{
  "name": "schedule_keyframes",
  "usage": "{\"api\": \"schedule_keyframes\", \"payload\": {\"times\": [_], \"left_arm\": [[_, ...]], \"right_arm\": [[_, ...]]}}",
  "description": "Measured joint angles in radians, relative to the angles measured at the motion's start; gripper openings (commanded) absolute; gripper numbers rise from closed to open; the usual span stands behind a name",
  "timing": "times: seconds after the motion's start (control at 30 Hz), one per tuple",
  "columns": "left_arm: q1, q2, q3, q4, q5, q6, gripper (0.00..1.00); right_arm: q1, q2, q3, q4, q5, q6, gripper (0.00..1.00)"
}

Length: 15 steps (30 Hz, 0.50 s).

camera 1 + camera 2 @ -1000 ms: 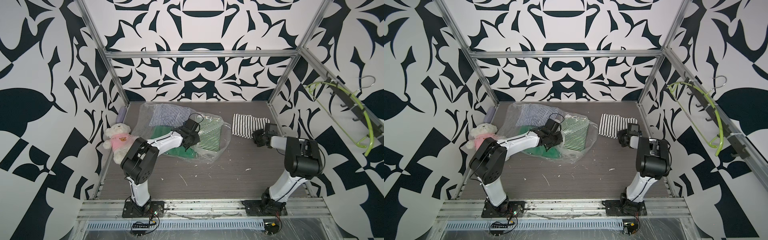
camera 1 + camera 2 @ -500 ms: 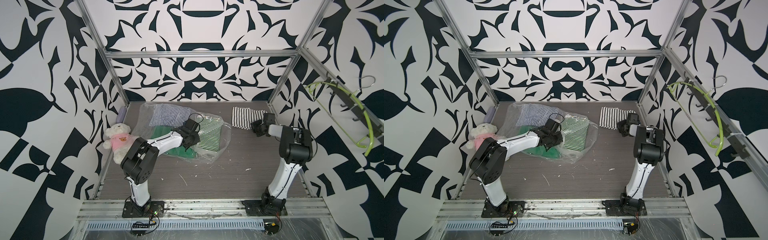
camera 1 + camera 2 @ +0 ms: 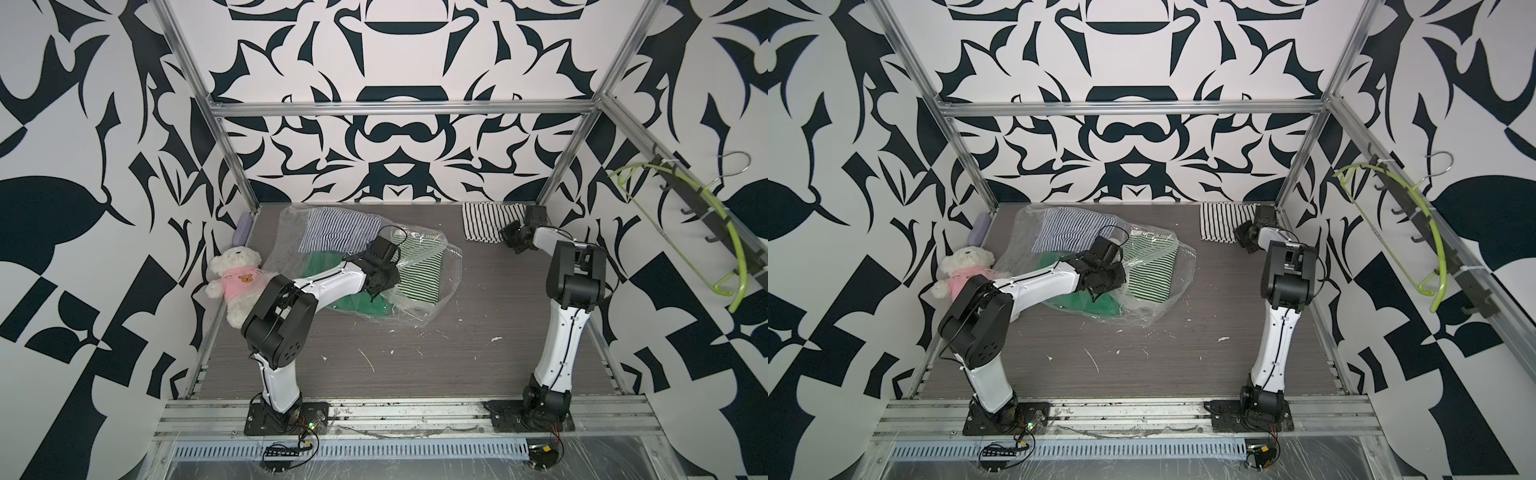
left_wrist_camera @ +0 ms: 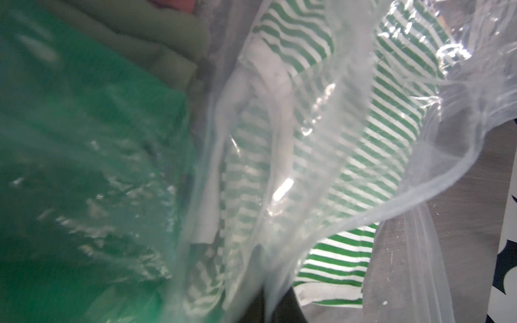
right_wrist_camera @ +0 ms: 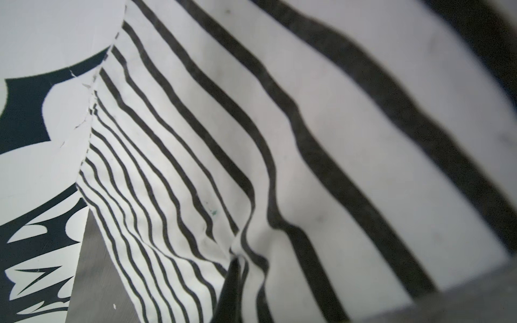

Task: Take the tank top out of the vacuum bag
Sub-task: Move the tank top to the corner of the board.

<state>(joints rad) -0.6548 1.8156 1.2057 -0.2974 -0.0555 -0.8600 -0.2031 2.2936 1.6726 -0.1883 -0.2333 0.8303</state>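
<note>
Nearest the camera, the table (image 3: pixel 415 365) was strewn with small white scraps (image 3: pixel 365 359). Further in, the left gripper (image 3: pixel 376 291) was seen clamped shut on a fold of the clear film of the vacuum bag (image 3: pixel 415 313) near its zip edge, so that the bag was pinned in place. A green garment (image 3: pixel 361 305), a green-striped garment (image 3: pixel 419 274) and a blue-striped garment (image 3: pixel 336 228) were seen inside it.

At the far right corner, the black-and-white striped tank top (image 3: pixel 482 222) was found wholly outside the bag and well apart from it. The right gripper (image 3: pixel 509 235) appeared nearly closed, pinching a fold of that cloth. The removal was judged done and the setting-down to be in hand. Next, the jaws would need to be opened and the arm drawn back without the fabric being snagged.
</note>
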Motion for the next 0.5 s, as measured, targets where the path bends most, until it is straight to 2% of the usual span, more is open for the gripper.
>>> {"api": "schedule_keyframes", "payload": {"times": [0.03,0.13,0.2,0.3,0.5], "left_arm": [[0.0,0.0,0.0,0.0,0.0,0.0,0.0],[-0.001,0.0,0.0,-0.001,0.0,0.0,0.0],[-0.002,0.0,0.0,-0.002,-0.001,0.0,0.0],[-0.005,-0.001,0.0,0.001,-0.009,0.0,0.0],[-0.012,-0.02,-0.015,0.017,-0.019,0.002,0.0]], "right_arm": [[0.002,-0.002,-0.001,0.007,-0.007,-0.016,0.3],[0.007,-0.043,-0.049,0.031,-0.014,-0.061,0.54],[0.012,-0.094,-0.116,0.045,-0.019,-0.086,0.65],[0.024,-0.187,-0.229,0.055,-0.023,-0.121,0.73],[0.092,-0.447,-0.459,0.091,-0.034,-0.198,0.73]]}}
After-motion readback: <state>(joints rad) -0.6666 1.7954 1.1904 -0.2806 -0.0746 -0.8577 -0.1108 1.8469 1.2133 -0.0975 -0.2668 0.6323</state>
